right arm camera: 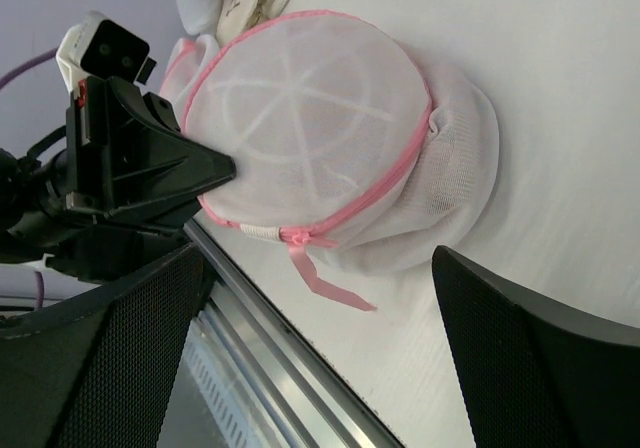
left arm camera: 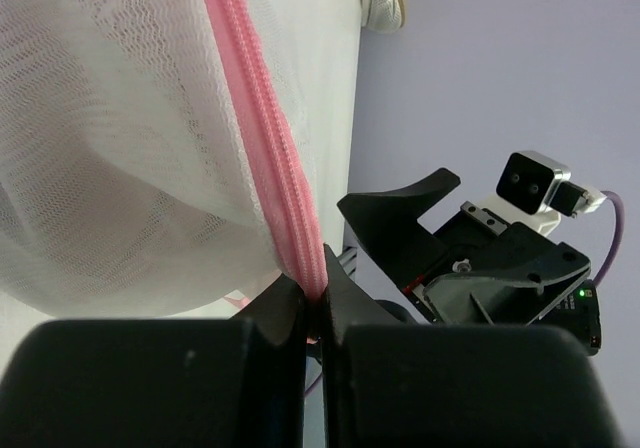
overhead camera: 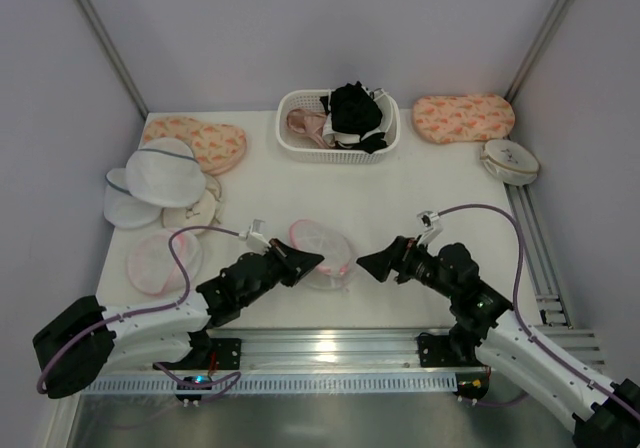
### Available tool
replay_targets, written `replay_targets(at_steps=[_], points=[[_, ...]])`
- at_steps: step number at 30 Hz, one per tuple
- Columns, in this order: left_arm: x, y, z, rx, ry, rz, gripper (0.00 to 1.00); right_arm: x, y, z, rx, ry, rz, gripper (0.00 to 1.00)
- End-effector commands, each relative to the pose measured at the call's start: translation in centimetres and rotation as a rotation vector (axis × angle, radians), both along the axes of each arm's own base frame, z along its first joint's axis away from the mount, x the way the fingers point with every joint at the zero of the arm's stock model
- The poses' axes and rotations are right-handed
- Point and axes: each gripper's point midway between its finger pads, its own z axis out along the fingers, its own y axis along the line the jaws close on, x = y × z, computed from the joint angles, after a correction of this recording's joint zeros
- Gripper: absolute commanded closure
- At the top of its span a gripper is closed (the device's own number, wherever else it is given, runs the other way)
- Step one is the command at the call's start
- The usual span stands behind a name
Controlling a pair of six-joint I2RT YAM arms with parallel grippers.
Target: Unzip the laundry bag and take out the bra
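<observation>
Pinching the pink zip rim [left arm camera: 265, 138] of the laundry bag [overhead camera: 322, 249], lower centre of the overhead frame, in my closed left gripper [left arm camera: 312, 298]; my right gripper [overhead camera: 370, 262] is hovering wide open, empty, beside it.

On the table [overhead camera: 400, 198], the laundry bag [overhead camera: 325, 243] lies near the front edge between the left gripper [overhead camera: 316, 260] and the right gripper [overhead camera: 366, 263], with a basket [overhead camera: 338, 154] behind it and more mesh bags [overhead camera: 160, 173] at the left.
</observation>
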Motion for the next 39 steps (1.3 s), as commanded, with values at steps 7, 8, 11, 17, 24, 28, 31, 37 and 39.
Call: replay_targets(at_steps=[7,8,11,17,24,28,31,37,39], points=[[0.3,0.0,0.0,0.004,-0.016,0.002,1.0,-1.2,2.2,0.2,-0.129,-0.081,0.088,0.12],[0.4,0.0,-0.1,0.005,-0.012,0.005,1.0,-1.3,2.5,0.3,-0.13,-0.088,0.09,0.14],[0.3,-0.1,0.0,-0.003,-0.007,0.001,1.0,-1.6,3.5,-0.2,-0.158,-0.087,0.1,0.2],[-0.1,-0.3,0.4,-0.02,-0.001,-0.019,1.0,-0.5,4.1,-1.0,-0.221,-0.095,0.047,0.35],[-0.8,-0.1,0.3,-0.013,0.017,-0.043,1.0,1.2,4.4,0.0,-0.228,-0.145,-0.013,0.49],[-0.7,0.1,0.5,-0.023,0.016,-0.036,1.0,1.0,6.1,-0.3,-0.215,-0.128,0.044,0.49],[-0.7,0.3,0.7,-0.028,0.01,-0.028,1.0,0.7,6.8,-0.7,-0.199,-0.111,0.071,0.5],[-0.7,0.5,0.4,-0.023,0.014,-0.019,1.0,-0.1,6.8,-0.7,-0.178,-0.105,0.087,0.52],[-0.7,0.5,0.3,-0.026,0.018,-0.019,1.0,-0.2,6.5,-0.5,-0.172,-0.108,0.079,0.52]])
